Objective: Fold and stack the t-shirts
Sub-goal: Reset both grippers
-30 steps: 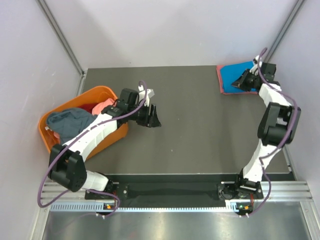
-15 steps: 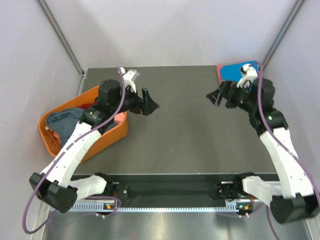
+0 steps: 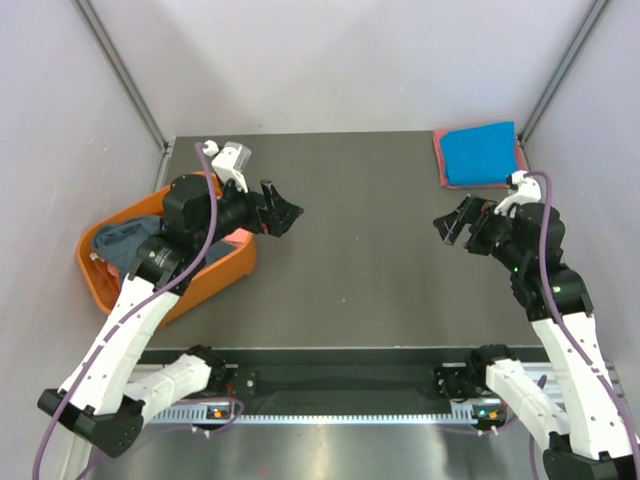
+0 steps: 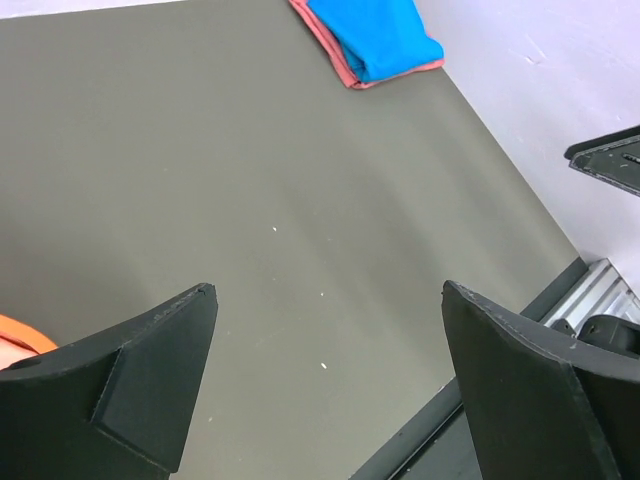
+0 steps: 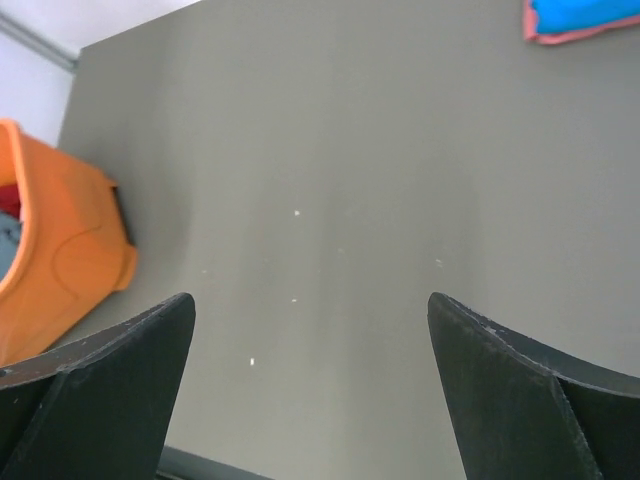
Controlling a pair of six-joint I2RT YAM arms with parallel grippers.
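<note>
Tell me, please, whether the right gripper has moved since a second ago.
Yes. The right gripper was over the blue t-shirt; it has drawn back toward the table's near edge and slightly toward the middle, clear of the shirt.

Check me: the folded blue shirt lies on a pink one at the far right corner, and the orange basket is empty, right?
Not empty. The top view shows a grey-blue shirt bunched inside the orange basket. The folded blue shirt does lie on a pink one at the far right corner.
</note>
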